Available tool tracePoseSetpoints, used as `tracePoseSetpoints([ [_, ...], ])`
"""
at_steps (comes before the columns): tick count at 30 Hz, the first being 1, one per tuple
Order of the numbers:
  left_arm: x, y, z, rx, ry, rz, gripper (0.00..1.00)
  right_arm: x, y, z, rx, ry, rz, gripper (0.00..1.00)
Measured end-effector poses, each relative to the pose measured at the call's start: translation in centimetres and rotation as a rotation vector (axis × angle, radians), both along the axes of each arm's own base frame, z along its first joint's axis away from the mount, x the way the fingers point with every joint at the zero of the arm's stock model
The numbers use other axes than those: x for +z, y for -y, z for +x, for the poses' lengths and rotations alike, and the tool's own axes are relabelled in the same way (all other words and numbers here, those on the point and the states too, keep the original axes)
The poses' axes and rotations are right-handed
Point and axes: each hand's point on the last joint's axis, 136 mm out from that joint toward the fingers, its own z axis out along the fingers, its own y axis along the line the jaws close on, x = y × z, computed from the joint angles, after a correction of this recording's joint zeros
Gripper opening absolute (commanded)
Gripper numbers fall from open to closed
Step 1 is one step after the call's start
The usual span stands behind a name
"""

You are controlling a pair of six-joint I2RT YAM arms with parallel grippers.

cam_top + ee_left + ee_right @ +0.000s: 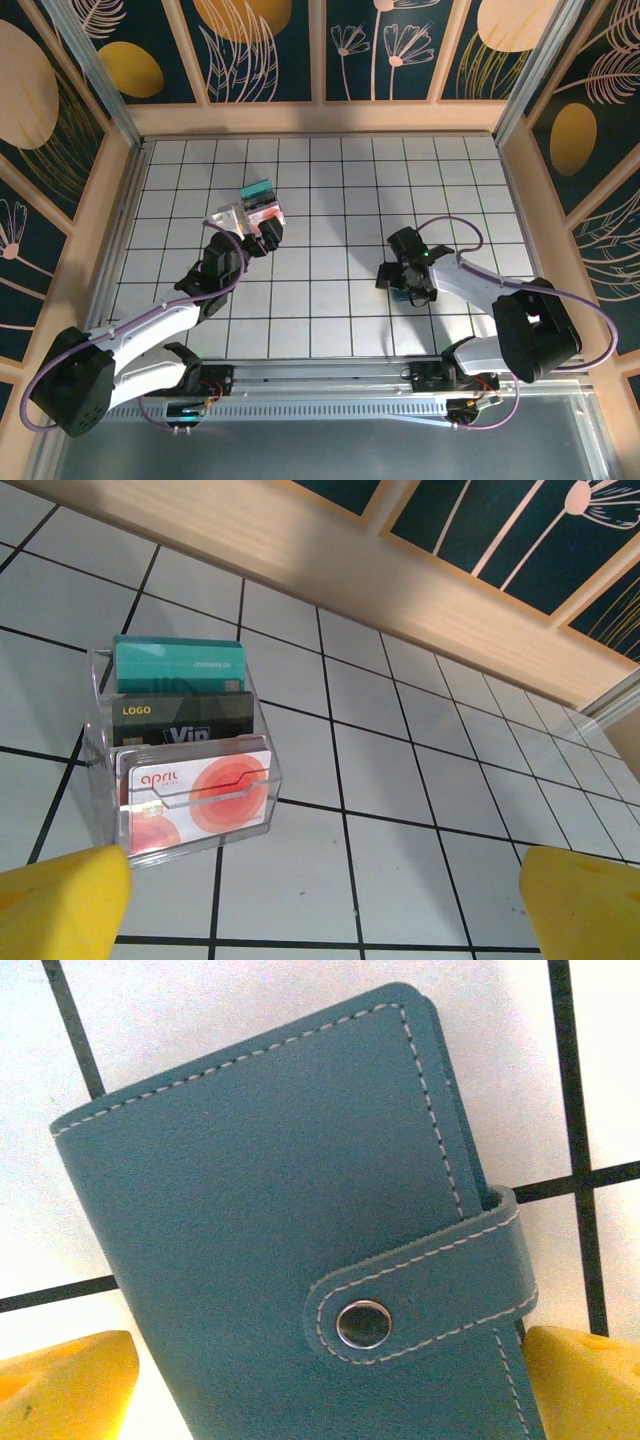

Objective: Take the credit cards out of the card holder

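Right wrist: right end effector [330, 1385] spread, straddling wallet [260, 1200] snapped shut; left end effector [325, 900] spread near clear stand [97, 705] holding three cards [185, 730].

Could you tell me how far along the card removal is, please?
Done: nothing; all three cards stand in the clear holder. In hand: the open left end effector faces it, empty; the open right end effector is over the snapped-shut wallet. Left: every card.
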Motion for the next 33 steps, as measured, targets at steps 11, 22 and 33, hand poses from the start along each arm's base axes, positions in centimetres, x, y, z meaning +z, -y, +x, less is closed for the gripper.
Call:
tracePoseSetpoints([
  [11,0.0,-0.1,0.0,0.006,0.001,0.001,0.99,-0.1,-0.1,-0.2,0.023,-0.005,-0.031,0.92],
  [22,-0.2,0.1,0.3,0.010,-0.011,-0.007,0.99,-0.2,-1.3,-0.3,0.073,-0.002,-0.056,0.79],
  [33,0.3,0.2,0.9,0.037,-0.031,-0.032,0.99,0.0,-2.2,0.1,0.114,0.031,-0.084,0.65],
])
